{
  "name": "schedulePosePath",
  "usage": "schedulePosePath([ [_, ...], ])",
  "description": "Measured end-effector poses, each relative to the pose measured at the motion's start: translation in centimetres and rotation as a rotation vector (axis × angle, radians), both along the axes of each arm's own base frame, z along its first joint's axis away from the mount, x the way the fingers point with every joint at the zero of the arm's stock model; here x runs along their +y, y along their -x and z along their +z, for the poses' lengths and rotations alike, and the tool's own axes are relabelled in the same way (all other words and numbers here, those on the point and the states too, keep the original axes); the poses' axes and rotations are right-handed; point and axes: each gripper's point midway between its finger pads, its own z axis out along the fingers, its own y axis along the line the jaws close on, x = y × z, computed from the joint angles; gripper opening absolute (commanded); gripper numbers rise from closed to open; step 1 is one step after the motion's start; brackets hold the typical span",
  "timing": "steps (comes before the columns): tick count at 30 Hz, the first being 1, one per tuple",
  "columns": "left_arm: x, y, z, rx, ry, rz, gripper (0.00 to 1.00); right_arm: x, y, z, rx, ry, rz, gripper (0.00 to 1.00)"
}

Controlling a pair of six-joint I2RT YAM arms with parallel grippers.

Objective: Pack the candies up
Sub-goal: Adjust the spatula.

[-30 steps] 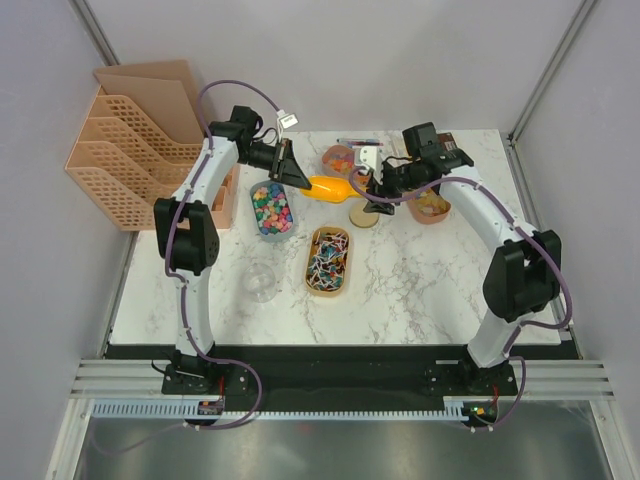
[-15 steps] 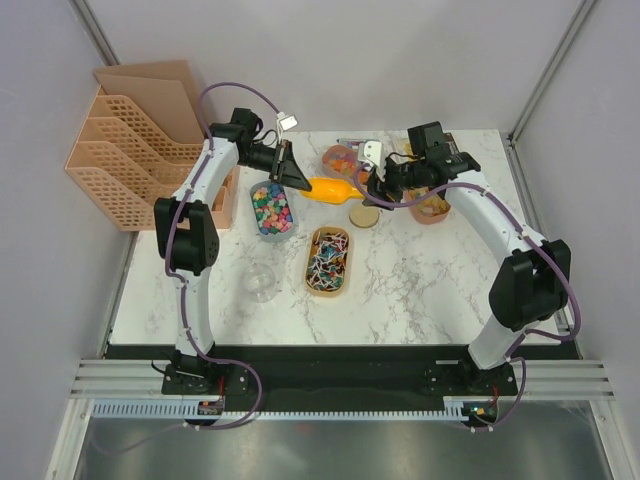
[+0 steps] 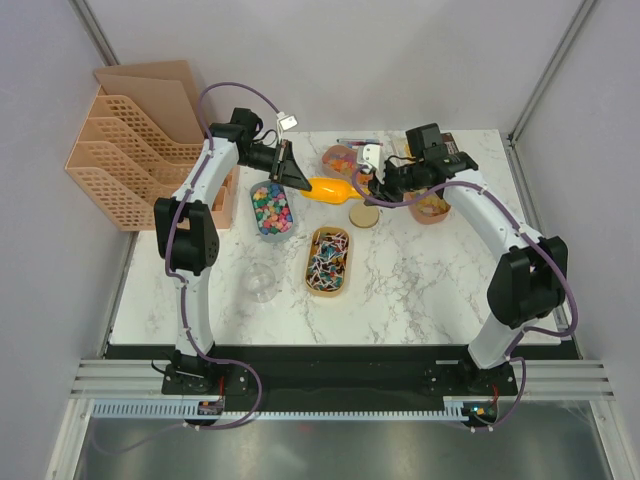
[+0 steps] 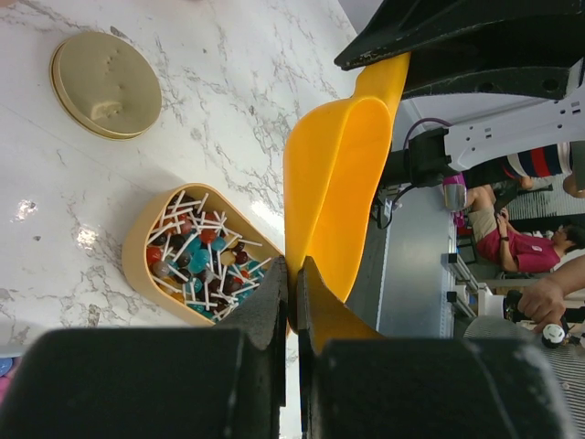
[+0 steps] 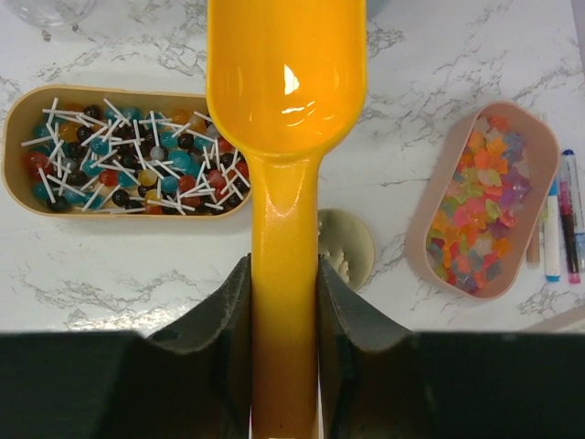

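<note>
Right gripper (image 5: 284, 274) clamped on the handle of the yellow-orange scoop (image 5: 285, 82); left gripper (image 4: 292, 271) pinched shut on its bowl rim. Below the handle lies a round lid (image 5: 353, 245). Lollipops (image 5: 119, 151) fill a tan tray (image 5: 119, 213) on one side, bright candies (image 5: 480, 215) a pink tray (image 5: 550, 174) on the other, pens (image 5: 567, 215) just beyond

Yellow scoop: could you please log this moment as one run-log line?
scoop: empty, held aloft | right hand: shut on its handle | left hand: shut on its bowl rim
</note>
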Motion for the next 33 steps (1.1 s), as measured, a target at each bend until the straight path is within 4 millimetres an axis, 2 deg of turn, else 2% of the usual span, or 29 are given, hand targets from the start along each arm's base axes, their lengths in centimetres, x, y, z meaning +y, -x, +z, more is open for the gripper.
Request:
schedulePosePath([
  [1, 0.0, 0.0, 0.0, 0.000, -0.002, 0.001, 0.02, 0.0, 0.0, -0.1, 0.002, 0.002, -0.001, 0.16],
  [3, 0.0, -0.1, -0.1, -0.004, -0.008, 0.003, 0.02, 0.0, -0.1, -0.2, 0.007, 0.002, -0.002, 0.02],
  [4, 0.0, -0.1, -0.2, -0.005, -0.009, 0.004, 0.04, 0.0, -0.2, -0.2, 0.007, 0.003, -0.002, 0.00],
  [5, 0.1, -0.2, -0.2, -0.008, -0.014, 0.006, 0.10, 0.0, -0.2, -0.1, 0.007, 0.003, -0.003, 0.00],
  [6, 0.1, -0.3, -0.3, -0.011, -0.022, 0.011, 0.24, 0.0, -0.3, 0.0, 0.004, 0.005, -0.006, 0.00],
  [7, 0.1, -0.5, -0.3, -0.018, -0.031, 0.017, 0.33, -0.1, -0.4, 0.1, -0.002, 0.009, -0.011, 0.00],
  [8, 0.2, -0.9, -0.5, -0.029, -0.056, 0.030, 0.35, -0.1, -0.5, 0.2, -0.004, 0.012, -0.014, 0.00],
  [13, 1.8, -5.6, -0.9, -0.204, -0.258, 0.175, 0.44, -1.6, -2.2, 0.4, -0.026, 0.064, -0.129, 0.00],
  [17, 3.6, -10.6, 0.2, -0.400, -0.373, 0.323, 0.61, -4.3, -4.5, 0.3, -0.024, 0.120, -0.303, 0.00],
  [20, 4.9, -13.2, 0.1, -0.481, -0.440, 0.408, 0.69, -6.8, -6.9, 0.4, -0.039, 0.169, -0.443, 0.00],
  [22, 5.5, -14.2, 0.0, -0.509, -0.473, 0.445, 0.70, -8.3, -8.3, 0.6, -0.051, 0.207, -0.524, 0.00],
  [23, 5.8, -14.6, -0.2, -0.520, -0.489, 0.459, 0.66, -8.9, -8.8, 0.7, -0.056, 0.223, -0.555, 0.00],
  [25, 6.0, -15.1, -0.8, -0.537, -0.517, 0.470, 0.63, -9.6, -9.2, 0.7, -0.053, 0.253, -0.587, 0.00],
  [28, 6.0, -15.0, -2.3, -0.537, -0.543, 0.452, 0.57, -10.2, -8.8, 0.4, -0.033, 0.293, -0.592, 0.00],
  [31, 5.8, -14.1, -4.8, -0.504, -0.562, 0.410, 0.52, -11.0, -7.7, -0.3, 0.006, 0.342, -0.599, 0.00],
  [33, 5.4, -13.1, -6.5, -0.472, -0.562, 0.367, 0.55, -11.4, -7.3, -0.6, 0.021, 0.366, -0.608, 0.00],
])
